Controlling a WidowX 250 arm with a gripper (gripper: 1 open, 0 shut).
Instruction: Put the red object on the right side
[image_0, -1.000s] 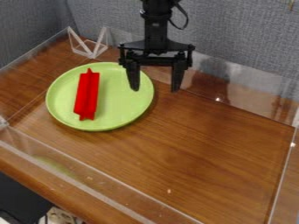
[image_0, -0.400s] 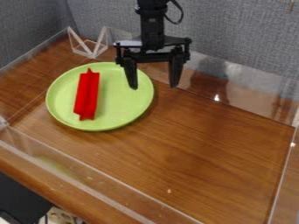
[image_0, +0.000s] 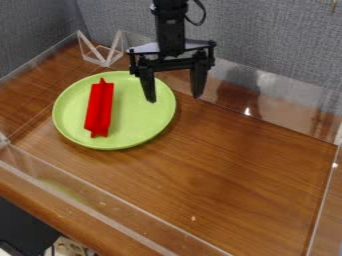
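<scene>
Bright red, the long block (image_0: 100, 108) lies on the round green plate (image_0: 116, 110), over by the plate's left edge in the picture. The black gripper (image_0: 175, 90) is wide open, with one finger over the plate's far right edge and one past it. The plate sits on the brown wooden table (image_0: 241, 185).

The brown wooden counter (image_0: 241, 170) spreads under and out in front of the claw (image_0: 171, 90). Directly on it, below one side of the claw, lies a round lime-green plate (image_0: 140, 120), its far edge near the claw's nearer finger. Behind the plate, beside the claw, a clear plastic frame (image_0: 99, 50) stands on the counter.
</scene>
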